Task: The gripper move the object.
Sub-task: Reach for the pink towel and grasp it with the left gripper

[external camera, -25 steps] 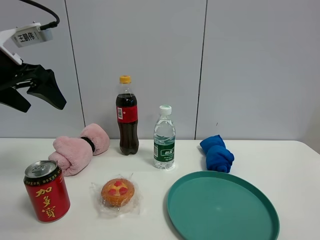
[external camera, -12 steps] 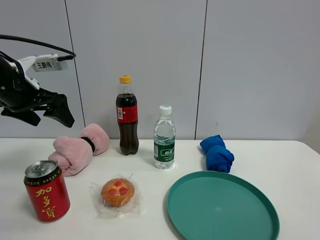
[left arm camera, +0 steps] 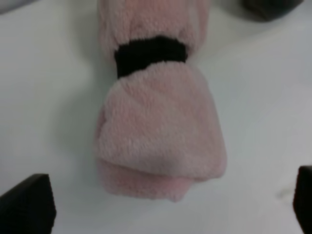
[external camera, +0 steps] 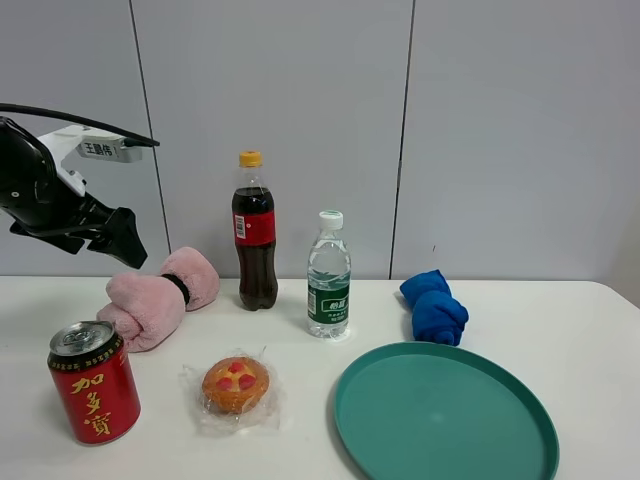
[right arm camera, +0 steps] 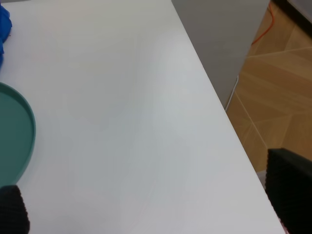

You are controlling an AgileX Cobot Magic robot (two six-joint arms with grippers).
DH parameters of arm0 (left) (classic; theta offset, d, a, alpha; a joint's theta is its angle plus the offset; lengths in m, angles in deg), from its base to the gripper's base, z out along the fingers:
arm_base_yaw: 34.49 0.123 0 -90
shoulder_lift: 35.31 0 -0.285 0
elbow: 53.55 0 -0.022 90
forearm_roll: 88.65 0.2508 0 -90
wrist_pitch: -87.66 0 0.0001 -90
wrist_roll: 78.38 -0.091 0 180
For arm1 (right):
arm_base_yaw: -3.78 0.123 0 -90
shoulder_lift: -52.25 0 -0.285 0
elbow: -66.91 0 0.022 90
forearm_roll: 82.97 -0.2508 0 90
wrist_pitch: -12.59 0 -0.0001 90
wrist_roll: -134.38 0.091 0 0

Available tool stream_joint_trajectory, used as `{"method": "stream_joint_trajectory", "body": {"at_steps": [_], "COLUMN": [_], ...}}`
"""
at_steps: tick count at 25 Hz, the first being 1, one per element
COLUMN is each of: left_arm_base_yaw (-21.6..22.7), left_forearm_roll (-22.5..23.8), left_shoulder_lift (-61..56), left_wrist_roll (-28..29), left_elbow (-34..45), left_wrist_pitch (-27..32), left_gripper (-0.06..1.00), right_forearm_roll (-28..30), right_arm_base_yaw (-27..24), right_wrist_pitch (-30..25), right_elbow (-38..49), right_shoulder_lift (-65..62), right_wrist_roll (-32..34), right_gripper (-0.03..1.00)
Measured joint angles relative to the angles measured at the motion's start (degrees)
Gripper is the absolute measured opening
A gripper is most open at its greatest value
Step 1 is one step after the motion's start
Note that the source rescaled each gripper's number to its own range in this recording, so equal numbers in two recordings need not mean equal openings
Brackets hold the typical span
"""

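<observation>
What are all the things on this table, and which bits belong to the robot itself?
pink towel: one, pink with a black band, back left
cola bottle: one, dark, red label, yellow cap, right of the towel
water bottle: one, clear, green label, middle
blue cloth: one, blue, rolled, back right
plate: one, teal, front right
can: one, red, front left
wrapped pastry: one, orange, between can and plate
table: one, white
left gripper: one, black, open, above the towel
right gripper: one, black, open, near the table's right edge
</observation>
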Motion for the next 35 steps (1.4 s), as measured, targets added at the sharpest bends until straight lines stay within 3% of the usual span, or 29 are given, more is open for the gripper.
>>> {"method": "stream_joint_trajectory", "body": {"at_steps": [9,35], "left_arm_base_yaw": [-6.5,-6.6], "left_forearm_roll": [0.0,0.0], "left_shoulder_lift": [1.7,16.8], "left_wrist_roll": [-3.6,-3.5], "left_elbow": [-0.1,-0.1], "left_wrist_pitch": [-13.3,-29.4], "left_gripper": [1.00,1.00], "right_forearm_roll": [0.0,0.0], "right_arm_base_yaw": [0.0,0.0], "right_wrist_pitch": [0.0,0.0], "right_elbow": [0.0,0.0], "right_shoulder_lift": [0.0,0.0], "right_wrist_roll": [0.0,0.0], "right_gripper": [1.00,1.00]}}
